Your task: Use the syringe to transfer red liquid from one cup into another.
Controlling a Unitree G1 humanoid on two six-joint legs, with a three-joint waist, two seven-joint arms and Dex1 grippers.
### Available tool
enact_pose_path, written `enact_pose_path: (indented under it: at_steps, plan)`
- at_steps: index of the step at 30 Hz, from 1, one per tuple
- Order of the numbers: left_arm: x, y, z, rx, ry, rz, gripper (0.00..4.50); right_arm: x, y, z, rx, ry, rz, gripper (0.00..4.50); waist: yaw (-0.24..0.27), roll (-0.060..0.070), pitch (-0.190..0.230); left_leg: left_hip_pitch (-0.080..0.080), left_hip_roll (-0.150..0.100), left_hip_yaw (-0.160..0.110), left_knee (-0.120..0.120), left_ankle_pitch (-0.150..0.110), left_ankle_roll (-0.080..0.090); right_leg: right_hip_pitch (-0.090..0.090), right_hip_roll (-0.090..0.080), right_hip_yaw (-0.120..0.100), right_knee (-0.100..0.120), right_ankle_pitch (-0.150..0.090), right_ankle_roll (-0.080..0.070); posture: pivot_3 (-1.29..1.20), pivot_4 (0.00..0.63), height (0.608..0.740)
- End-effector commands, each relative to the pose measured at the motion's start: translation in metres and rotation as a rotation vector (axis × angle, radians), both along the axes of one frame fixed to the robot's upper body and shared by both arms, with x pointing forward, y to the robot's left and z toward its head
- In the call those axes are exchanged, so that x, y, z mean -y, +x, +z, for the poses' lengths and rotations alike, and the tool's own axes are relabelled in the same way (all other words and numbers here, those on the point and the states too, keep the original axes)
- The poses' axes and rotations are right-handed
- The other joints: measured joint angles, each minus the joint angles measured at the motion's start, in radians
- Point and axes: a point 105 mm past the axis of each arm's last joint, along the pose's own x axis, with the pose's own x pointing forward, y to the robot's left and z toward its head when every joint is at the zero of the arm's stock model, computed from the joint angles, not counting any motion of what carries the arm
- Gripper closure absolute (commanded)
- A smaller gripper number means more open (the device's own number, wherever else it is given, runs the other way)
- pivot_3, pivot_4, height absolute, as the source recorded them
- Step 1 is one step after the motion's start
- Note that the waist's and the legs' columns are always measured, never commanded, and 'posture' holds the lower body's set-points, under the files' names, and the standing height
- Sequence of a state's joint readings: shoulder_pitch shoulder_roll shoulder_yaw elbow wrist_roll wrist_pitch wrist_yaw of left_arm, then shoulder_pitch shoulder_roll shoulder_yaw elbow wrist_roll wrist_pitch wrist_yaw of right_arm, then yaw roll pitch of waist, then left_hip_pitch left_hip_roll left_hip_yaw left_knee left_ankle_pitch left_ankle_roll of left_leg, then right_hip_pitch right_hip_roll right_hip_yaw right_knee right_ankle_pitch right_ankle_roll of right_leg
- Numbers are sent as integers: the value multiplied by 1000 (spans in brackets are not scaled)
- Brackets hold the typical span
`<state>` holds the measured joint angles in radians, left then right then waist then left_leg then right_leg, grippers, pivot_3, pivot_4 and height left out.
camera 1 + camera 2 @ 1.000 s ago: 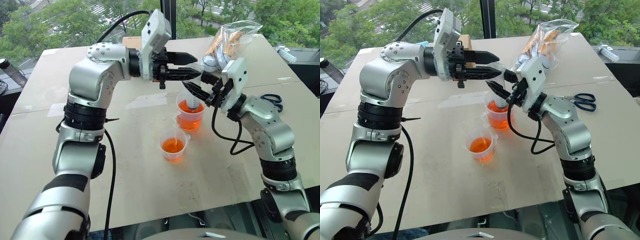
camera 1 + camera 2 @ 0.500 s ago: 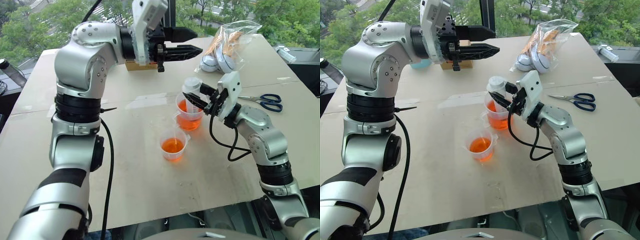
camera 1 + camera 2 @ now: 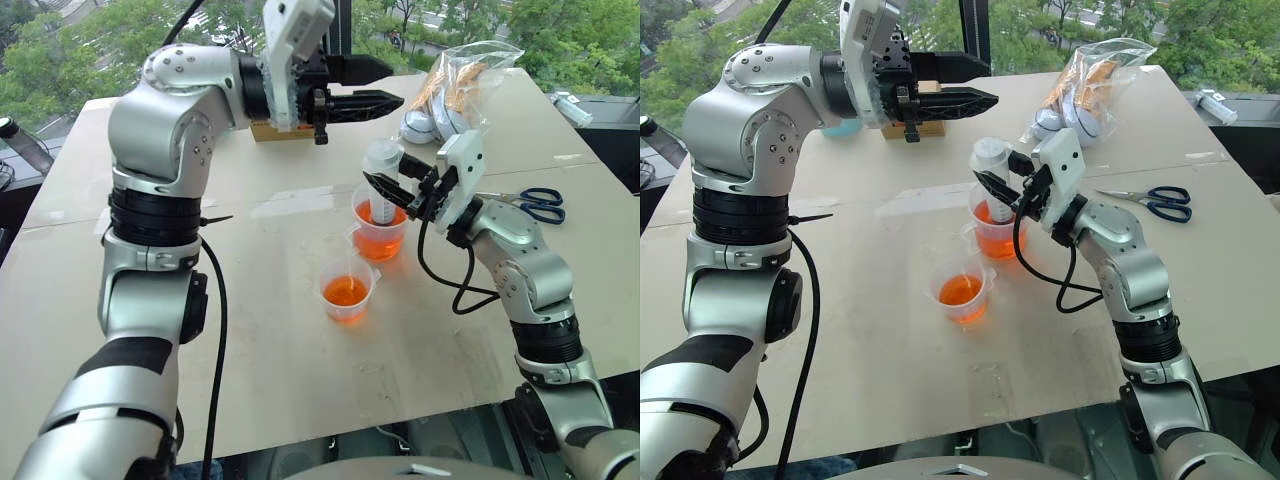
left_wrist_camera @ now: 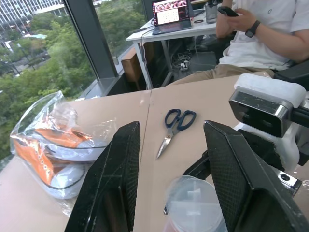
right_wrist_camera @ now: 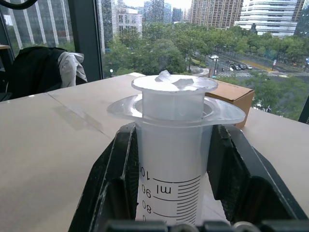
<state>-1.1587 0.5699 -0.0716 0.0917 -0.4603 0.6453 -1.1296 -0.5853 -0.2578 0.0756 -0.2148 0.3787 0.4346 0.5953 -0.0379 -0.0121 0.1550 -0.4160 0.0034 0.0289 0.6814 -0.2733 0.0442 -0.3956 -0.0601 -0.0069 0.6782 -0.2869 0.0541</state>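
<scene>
My right gripper (image 3: 385, 190) is clamping the syringe (image 3: 381, 183), standing upright in the taller cup (image 3: 380, 228). My left gripper (image 3: 375, 85) is hanging open above. Smooth, rigid barrel; gripping under the flange seems safest.

The syringe (image 3: 383, 180) stands in the taller cup (image 3: 381, 232), its tip sunk in the red liquid (image 3: 380, 217) and not discernible. The right claw (image 3: 398, 192) covers the middle of the barrel, so the level inside cannot be read. In the right wrist view the barrel scale is cut off by the lower edge (only the top marks show). In the left wrist view the syringe's top is cut by the bottom edge, a seated person (image 4: 251, 34) is cut off at the top edge, and the contents of a plastic bag (image 4: 58, 140) are indistinct. A dark object (image 3: 22, 140) at the tabletop's (image 3: 300, 350) left edge is partly cropped.
</scene>
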Motion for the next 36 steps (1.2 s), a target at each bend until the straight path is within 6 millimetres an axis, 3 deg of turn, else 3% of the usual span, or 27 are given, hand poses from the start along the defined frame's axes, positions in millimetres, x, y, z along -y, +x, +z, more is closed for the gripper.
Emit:
enact_pose_path:
  at_steps: [1,5,6,16,19,26,34,36]
  plan:
    - [-4,-12,1,17,15,-40,1908,2,-6,26,89,42,4,3006,-1,0,0,0,0,0,0,0,0,0,0,0,0,0,0,0,150,740]
    - [-6,-5,-16,-19,57,-5,241,3,-6,26,92,37,1,3006,-1,0,0,0,0,0,0,0,0,0,0,0,0,0,0,0,150,740]
    - [-6,-4,-19,-25,65,1,101,3,-6,26,92,35,1,3006,0,0,0,0,0,0,0,0,0,0,0,0,0,0,0,0,150,740]
    - [4,-3,-29,-83,36,-41,101,1,-7,23,89,25,7,3006,0,0,0,0,0,0,0,0,0,0,0,0,0,0,0,0,150,740]
    - [4,-2,-29,-89,35,-42,897,1,-8,21,88,23,6,3006,0,0,0,0,0,0,0,0,0,0,0,0,0,0,0,0,150,740]
    - [3,-1,-36,-103,73,-40,4345,1,-8,21,92,25,-1,3006,0,0,0,0,0,0,0,0,0,0,0,0,0,0,0,0,150,740]
    - [3,6,-28,-63,51,-5,4433,1,-8,20,91,27,-2,3006,2,0,0,0,0,0,0,0,0,0,0,0,0,0,0,0,150,740]
    - [2,8,-27,-47,57,14,3924,0,-8,20,90,27,0,3006,2,0,0,0,0,0,0,0,0,0,0,0,0,0,0,0,150,740]
